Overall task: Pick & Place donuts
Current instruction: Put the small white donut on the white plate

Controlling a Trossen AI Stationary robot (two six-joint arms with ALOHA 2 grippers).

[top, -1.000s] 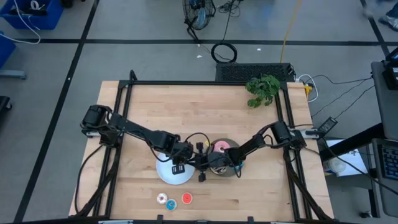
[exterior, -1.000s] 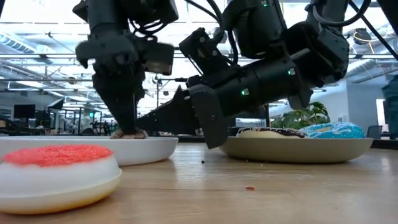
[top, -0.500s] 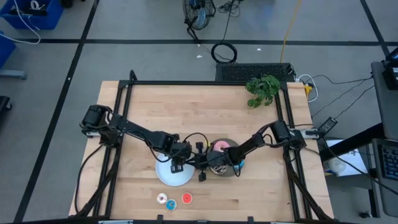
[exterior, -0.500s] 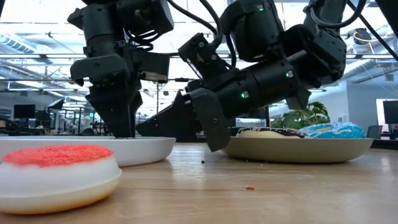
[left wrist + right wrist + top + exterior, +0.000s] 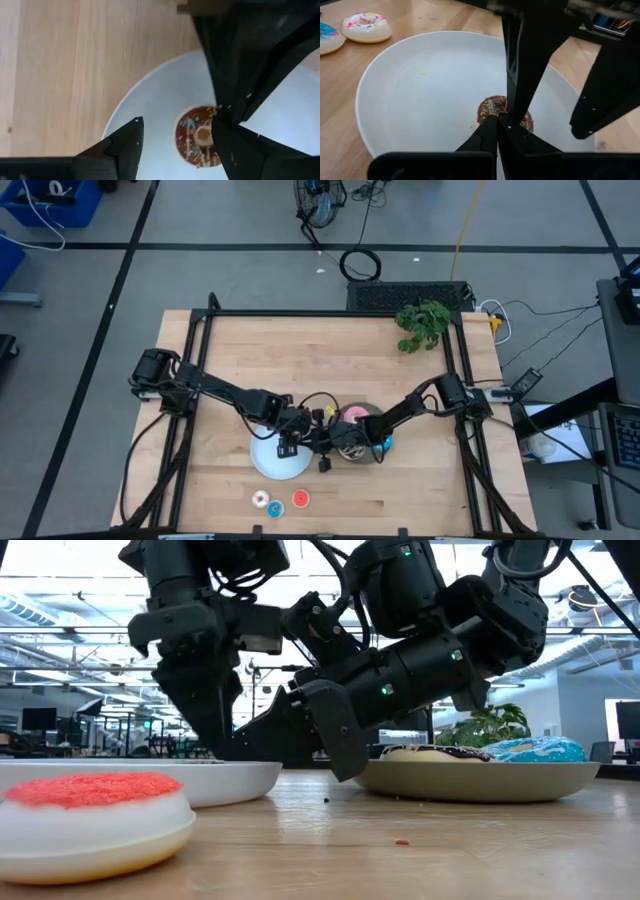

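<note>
A small brown sprinkled donut lies flat in the white plate, near the plate's right side. My left gripper hangs over it, pointing down, open, with one finger on either side of it. My right gripper reaches in low from the table's right, shut, its tips at the donut. A pink donut and a blue one rest on the grey plate. Three mini donuts, one red, lie on the wood near the front edge. My left gripper has one finger standing right at the brown donut's rim, the other well clear of it; whether that finger touches the donut I cannot tell. My right gripper's shut tips overlap the donut's edge in its wrist view, coming in nearly level; whether they touch I cannot tell.
The two plates stand side by side at the table's middle front, with both arms crossing above them. A green plant sits at the far right corner. A black frame rims the table. A white sprinkled mini donut lies just in front of the white plate.
My left gripper has opened and let go of the brown donut, which it held just above the white plate's rim; the donut now lies in the plate, below the rim in the low view. The right gripper has stayed shut beside it.
</note>
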